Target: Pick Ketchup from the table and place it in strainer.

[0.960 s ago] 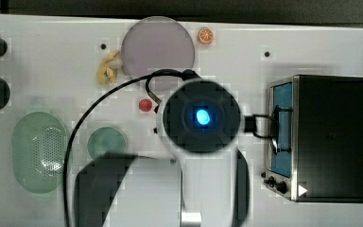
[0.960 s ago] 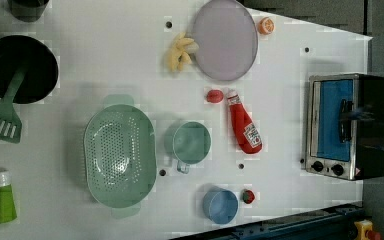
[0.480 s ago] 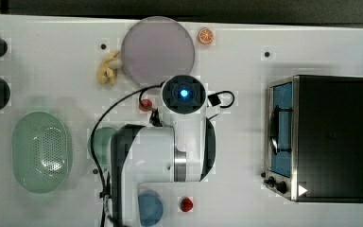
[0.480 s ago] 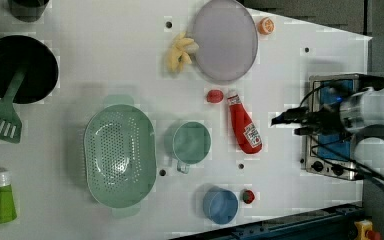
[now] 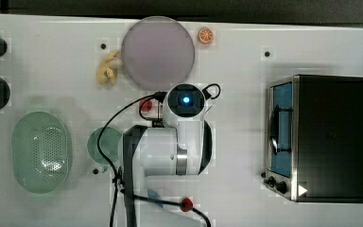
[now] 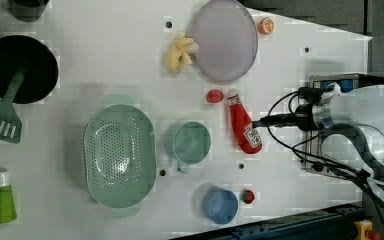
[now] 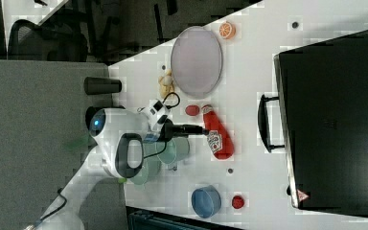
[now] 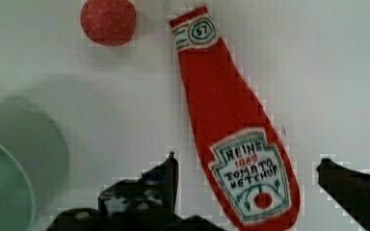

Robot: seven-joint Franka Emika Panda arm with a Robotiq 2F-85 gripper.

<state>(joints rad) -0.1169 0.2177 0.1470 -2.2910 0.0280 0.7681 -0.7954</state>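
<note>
The white surface carries a black toaster oven behind the fingers, and the pale green strainer lies well apart from them toward the left view's left, beyond a round green cup. The fingers are spread to full width and grip nothing. The Ketchup, a red labelled bottle, lies flat on the surface with its label end between the two fingers and its cap end pointing away from them, just beside a small red ball.
</note>
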